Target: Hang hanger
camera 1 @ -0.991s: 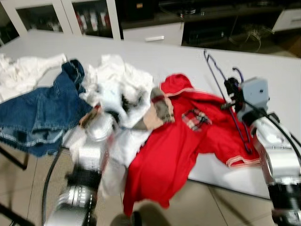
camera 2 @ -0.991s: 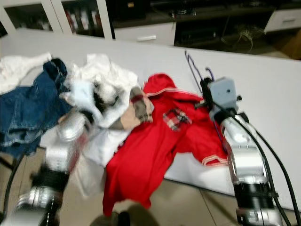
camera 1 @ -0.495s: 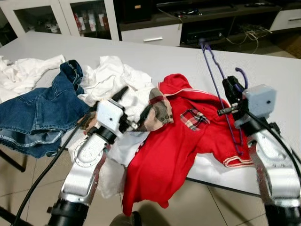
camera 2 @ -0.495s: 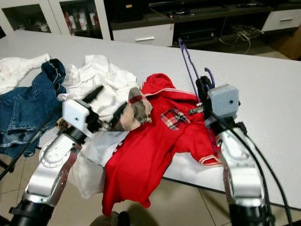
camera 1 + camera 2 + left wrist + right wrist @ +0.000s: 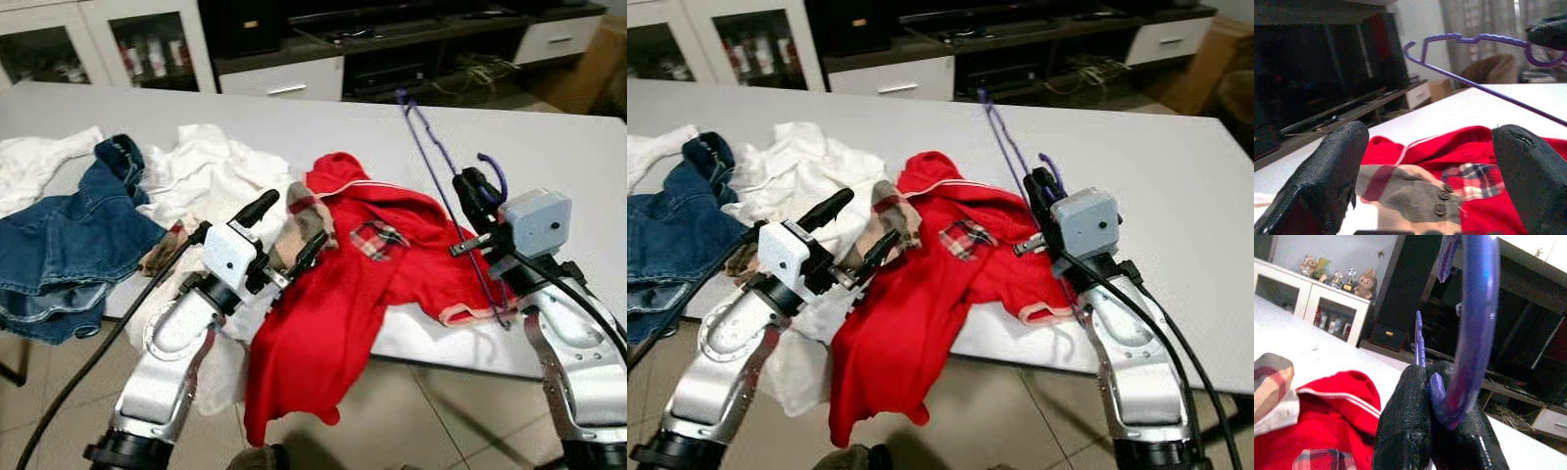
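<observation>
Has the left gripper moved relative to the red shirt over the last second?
Yes. The left gripper has moved across from beside the white clothes and now hovers open at the red shirt's plaid collar.

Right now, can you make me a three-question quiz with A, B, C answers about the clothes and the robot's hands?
1. Where do the jeans lie?
A. on the table's left side
B. on the floor
C. on top of the red shirt

2. What colour is the hanger?
A. green
B. purple
C. yellow

3. How are the left gripper's fingers?
A. shut on the jeans
B. shut on a sock
C. open

Answers:
1 A, the jeans sit left of the white clothes on the table.
2 B, the thin purple hanger is clamped in the right gripper, above the red shirt.
3 C, the two fingers stand wide apart in front of the shirt, holding nothing.
</observation>
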{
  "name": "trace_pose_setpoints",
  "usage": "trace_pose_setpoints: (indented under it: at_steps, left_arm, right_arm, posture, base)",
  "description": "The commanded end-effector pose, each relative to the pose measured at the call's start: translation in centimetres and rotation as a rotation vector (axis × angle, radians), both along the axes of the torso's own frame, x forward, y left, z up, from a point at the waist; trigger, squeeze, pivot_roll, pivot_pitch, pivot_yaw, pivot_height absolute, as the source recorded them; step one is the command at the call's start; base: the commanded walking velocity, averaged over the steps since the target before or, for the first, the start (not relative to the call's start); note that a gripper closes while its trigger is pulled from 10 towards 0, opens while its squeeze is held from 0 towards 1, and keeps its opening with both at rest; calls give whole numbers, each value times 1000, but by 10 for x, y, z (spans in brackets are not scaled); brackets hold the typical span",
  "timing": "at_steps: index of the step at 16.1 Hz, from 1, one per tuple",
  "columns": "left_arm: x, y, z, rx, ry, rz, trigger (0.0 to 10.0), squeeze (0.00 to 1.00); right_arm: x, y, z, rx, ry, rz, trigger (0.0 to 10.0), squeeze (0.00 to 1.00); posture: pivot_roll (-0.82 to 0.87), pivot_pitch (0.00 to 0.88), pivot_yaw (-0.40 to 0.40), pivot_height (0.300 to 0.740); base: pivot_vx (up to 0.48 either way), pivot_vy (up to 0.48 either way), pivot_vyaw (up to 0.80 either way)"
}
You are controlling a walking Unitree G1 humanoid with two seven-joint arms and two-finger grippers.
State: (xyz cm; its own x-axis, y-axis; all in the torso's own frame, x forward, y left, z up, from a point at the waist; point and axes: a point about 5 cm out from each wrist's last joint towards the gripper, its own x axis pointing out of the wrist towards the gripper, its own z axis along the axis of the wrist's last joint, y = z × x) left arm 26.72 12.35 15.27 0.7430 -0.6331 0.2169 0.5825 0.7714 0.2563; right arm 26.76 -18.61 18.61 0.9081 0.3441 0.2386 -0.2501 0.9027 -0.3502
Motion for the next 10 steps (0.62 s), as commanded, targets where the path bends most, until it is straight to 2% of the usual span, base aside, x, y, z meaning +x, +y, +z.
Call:
trace_pose_setpoints:
  at_steps: [1,7,10]
  left_arm:
    - [4,1,5,27,-26,-24,10000,0]
    - [5,-5,8,-7,-32,-25,10000,0]
    - [3,-8,6,-30,-19,-17,10000,0]
  right_arm:
    - [2,1,6,-22,-25,26,10000,0]
    - [7,0,6,-6,-15,-8,10000,0]
    - [10,0,9,13,-19,-12,10000,0]
  posture:
    - [1,0,53,740]
    - [3,0,53,740]
    - [4,0,53,740]
  base:
    - [0,0,0]
    - [0,0,0]
    - [0,0,308]
